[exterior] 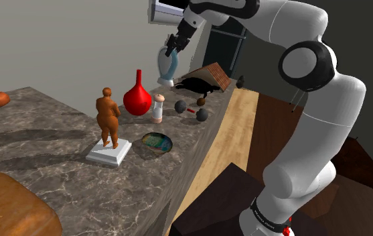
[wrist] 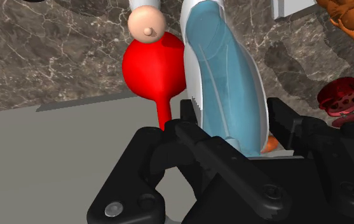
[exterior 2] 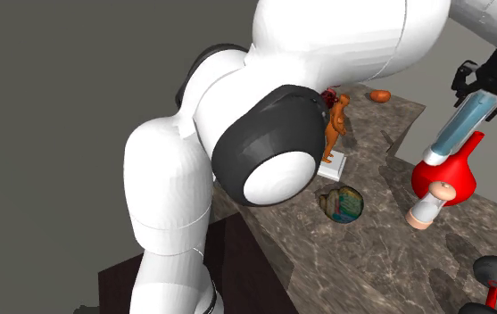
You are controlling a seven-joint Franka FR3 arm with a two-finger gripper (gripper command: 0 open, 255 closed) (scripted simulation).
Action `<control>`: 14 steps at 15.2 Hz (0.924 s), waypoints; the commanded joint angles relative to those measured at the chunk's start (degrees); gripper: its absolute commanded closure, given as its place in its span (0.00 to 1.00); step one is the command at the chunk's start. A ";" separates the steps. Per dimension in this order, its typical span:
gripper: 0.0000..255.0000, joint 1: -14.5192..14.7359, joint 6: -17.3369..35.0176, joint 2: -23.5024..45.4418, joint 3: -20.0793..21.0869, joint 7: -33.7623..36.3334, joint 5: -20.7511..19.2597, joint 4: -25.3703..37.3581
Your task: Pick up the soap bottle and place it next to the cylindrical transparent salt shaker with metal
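While the black hand (wrist: 238, 130) clamps its upper end from both sides, the soap bottle (wrist: 223, 76) hangs straight out from the fingers. It has a smooth, tapering body of translucent blue with a white flank. In the shoulder view the hand (exterior: 174, 45) holds the bottle (exterior: 169, 67) up off the surface (exterior: 57, 157), a dark, veined, marble-like slab. From the bottle, the salt shaker (exterior: 158, 108) stands at about 6 o'clock, a small upright cylinder with a pale rounded cap. A glossy red vase (exterior: 137, 97), bulbous with a thin neck, is at 8 o'clock, just beside the shaker. A dark dumbbell (exterior: 191, 109) lies at the shaker's 3 o'clock, and an orange figurine (exterior: 108, 117) on a white base stands at its 9 o'clock. Bare slab lies between the shaker and the dumbbell. The surface's long edge runs past the dumbbell, with wooden floor (exterior: 238, 127) beyond it.
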 commanded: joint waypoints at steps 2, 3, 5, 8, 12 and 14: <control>1.00 -0.17 2.44 -0.61 -0.02 -0.69 0.42 -3.05; 1.00 -0.22 3.26 -0.81 -0.02 -0.90 0.56 -4.08; 1.00 -0.30 4.87 -1.16 -0.03 -1.32 0.83 -6.07; 1.00 -0.39 7.23 -1.55 -0.02 -1.94 1.20 -8.88; 1.00 -0.46 10.30 -1.85 0.00 -2.72 1.66 -12.31; 1.00 -0.48 11.80 -1.91 0.02 -3.11 1.86 -13.91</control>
